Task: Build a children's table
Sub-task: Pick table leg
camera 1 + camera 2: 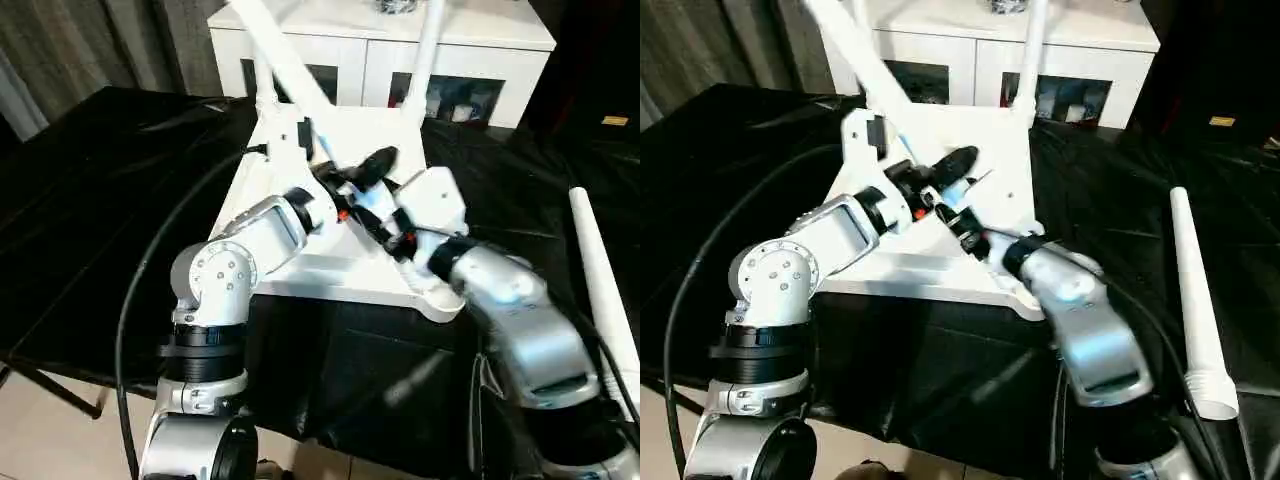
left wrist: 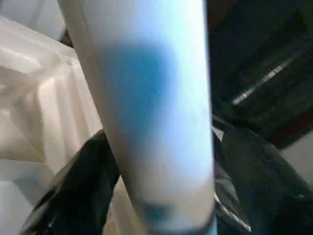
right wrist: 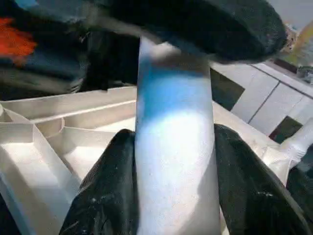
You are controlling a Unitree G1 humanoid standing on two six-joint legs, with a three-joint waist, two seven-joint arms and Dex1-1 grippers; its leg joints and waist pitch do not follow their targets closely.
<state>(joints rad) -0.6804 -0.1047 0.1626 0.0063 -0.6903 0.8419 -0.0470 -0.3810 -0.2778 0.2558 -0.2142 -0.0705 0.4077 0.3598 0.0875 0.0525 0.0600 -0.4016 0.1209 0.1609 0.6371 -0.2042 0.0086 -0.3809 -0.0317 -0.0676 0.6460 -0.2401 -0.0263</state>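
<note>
Tabletop (image 1: 350,140) is lying ribbed-side up; I'm watching the right gripper (image 3: 173,161) clamping one leg (image 3: 173,122) slanting toward eleven o'clock.

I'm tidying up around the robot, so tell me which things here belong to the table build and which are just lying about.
Job: tabletop; leg held by the right pincer; two fitted legs; spare leg.
Lying about: white cabinet; black cloth.

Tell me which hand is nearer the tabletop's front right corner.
Right. The right hand grips the slanted leg just behind that corner; the left hand sits higher along it, farther away.
</note>
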